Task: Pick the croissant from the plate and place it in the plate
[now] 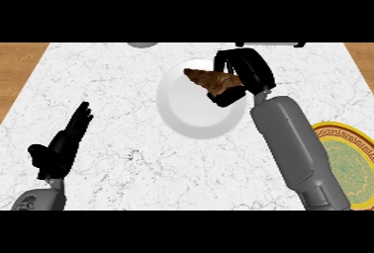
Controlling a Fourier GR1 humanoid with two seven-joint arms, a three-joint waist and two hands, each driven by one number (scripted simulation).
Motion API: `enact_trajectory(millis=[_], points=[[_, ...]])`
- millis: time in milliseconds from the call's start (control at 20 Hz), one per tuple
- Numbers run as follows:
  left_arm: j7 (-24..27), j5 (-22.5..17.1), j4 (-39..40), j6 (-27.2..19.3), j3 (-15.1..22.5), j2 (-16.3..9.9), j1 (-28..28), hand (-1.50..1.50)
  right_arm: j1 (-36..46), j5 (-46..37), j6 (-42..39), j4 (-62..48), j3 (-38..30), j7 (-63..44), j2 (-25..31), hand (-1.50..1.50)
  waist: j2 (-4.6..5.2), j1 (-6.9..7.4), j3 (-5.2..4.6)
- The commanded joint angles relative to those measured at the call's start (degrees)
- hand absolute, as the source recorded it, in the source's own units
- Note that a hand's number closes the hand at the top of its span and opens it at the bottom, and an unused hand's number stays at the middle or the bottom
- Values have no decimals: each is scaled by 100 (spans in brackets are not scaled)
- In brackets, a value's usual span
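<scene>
With the right hand [241,74] curled round the croissant [212,80] above the white plate [191,106], it should lift clear before swinging toward the gold-rimmed plate [349,160], while the open left hand [62,143] rests aside.

no words, numbers or brand marks can be read anywhere in front of me — not on the white plate [191,116] far ahead, not on the marble counter [131,153]. the yellow-rimmed plate [349,163] at my near right carries a dark key-pattern band round its rim — ornament only, no letters. a small dark mark on my left forearm [29,201] is too blurred to read.
</scene>
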State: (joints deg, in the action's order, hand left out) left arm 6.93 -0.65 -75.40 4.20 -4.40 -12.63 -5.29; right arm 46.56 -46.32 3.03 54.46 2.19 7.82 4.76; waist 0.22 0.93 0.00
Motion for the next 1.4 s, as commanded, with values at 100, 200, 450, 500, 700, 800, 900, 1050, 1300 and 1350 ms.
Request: enact_trajectory(millis=[100, 200, 450, 500, 700, 800, 900, 1050, 1300, 1350], points=[[-134, 88, -441, -55, 163, 142, 196, 0, 494, 517, 765, -890, -46, -383, -460, 150, -2, 104, 4], [60, 76, -25, -6, -9, 15, -29, 0, 388, 971, 1093, -1055, -70, -451, -466, 150, 14, 87, 2], [1, 136, -12, -62, 44, 134, -59, 0, 1236, 1190, 1634, -2526, 153, -666, -473, -150, 32, 127, 1], [-14, 34, 239, 145, -14, 33, -325, 0, 1332, 1470, 1663, -2639, 194, -648, -473, -150, 42, 140, 0], [-232, 200, -462, -100, 178, 202, 194, 0, 1263, 1820, 1609, -2826, -358, -106, -421, -150, 25, 81, 4], [-438, 37, -331, 52, -10, 5, -151, 0, 958, 2413, 1973, -2568, -342, 282, -475, -150, 31, 124, 7], [-134, 115, -345, 40, 96, 111, 181, 0, 1170, 2664, 1990, -2468, -982, 413, -475, -150, 42, 99, 8], [-138, -14, -115, 68, -59, 108, 11, 0, 990, 3185, 1412, -2393, -1396, 714, -163, -150, 25, 2, 6], [179, 164, -62, -2, 28, 180, 229, 0, 666, 3889, 343, -2593, -1972, 1458, 409, -150, 29, 26, 6], [-106, 7, -412, 123, -91, -7, 290, 0, 462, 3971, 102, -2495, -2014, 1463, 589, -150, 0, 0, 8]])
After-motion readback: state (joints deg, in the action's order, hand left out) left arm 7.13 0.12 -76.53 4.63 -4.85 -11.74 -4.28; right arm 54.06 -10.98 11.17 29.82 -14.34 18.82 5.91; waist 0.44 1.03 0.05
